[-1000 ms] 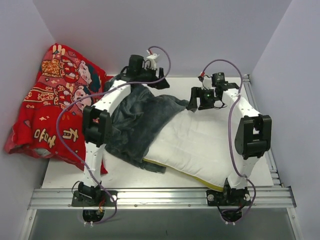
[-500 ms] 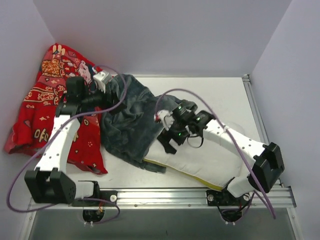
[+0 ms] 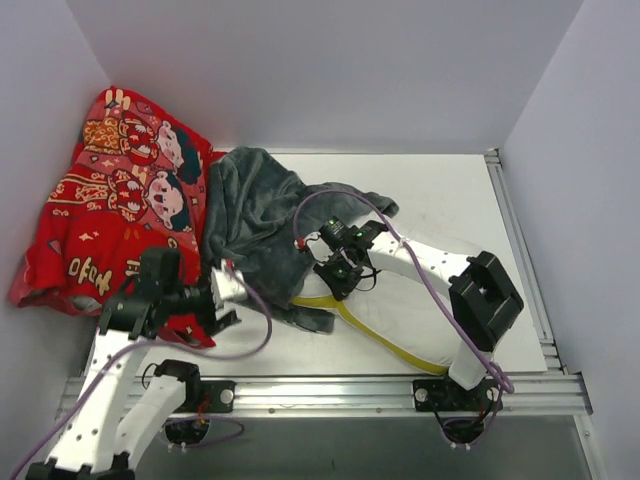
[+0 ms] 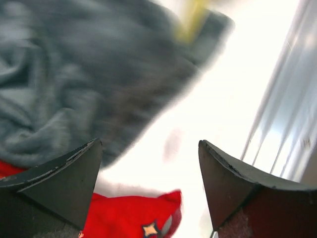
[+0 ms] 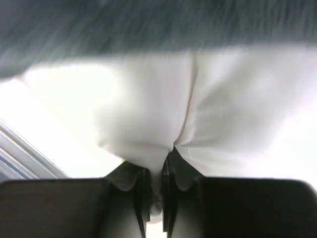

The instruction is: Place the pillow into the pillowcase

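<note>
The dark grey plush pillowcase (image 3: 250,215) lies crumpled at the middle left, its near edge over one end of the white pillow (image 3: 395,318). The pillow's yellow band (image 3: 385,338) runs along its near side. My right gripper (image 3: 338,274) sits at the pillow's left end by the pillowcase edge, shut on a pinch of white pillow fabric (image 5: 156,168); the pillowcase (image 5: 148,25) fills the space beyond. My left gripper (image 3: 228,305) hovers well above the table at the front left, open with nothing between its fingers (image 4: 64,173), facing the pillowcase (image 4: 74,74).
A red printed cloth (image 3: 110,220) is heaped against the left wall; its corner (image 4: 133,218) lies just under my left gripper. The metal rail (image 3: 330,390) runs along the near table edge. White walls close in the back and sides.
My left arm swung from the back left to the front left, staying open. My right gripper closed on the pillow's end, and the grey cloth still lies across the pillow's far side.
</note>
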Robot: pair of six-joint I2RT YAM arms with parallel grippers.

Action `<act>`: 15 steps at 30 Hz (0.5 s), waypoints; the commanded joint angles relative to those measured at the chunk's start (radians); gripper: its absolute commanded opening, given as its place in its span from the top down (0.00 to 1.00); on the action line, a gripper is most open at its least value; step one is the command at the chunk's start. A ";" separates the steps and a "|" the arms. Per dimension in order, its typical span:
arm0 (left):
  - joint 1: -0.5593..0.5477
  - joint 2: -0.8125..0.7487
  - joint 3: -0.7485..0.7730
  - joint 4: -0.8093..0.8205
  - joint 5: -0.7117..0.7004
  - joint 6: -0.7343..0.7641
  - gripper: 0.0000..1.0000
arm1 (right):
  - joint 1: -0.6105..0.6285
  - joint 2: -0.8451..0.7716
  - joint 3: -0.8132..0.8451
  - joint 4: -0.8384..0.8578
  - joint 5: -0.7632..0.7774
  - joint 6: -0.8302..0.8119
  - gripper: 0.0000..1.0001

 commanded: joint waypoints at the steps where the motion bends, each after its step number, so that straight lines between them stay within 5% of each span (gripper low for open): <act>1: -0.195 -0.081 -0.066 -0.144 -0.104 0.308 0.14 | -0.034 -0.055 0.055 0.007 -0.086 0.005 1.00; 8: -0.779 0.058 -0.239 0.319 -0.565 0.158 0.18 | -0.045 -0.072 0.052 0.004 -0.172 0.014 1.00; 15: -0.940 0.316 -0.314 0.735 -0.705 0.259 0.23 | -0.068 -0.075 0.061 -0.008 -0.212 0.005 1.00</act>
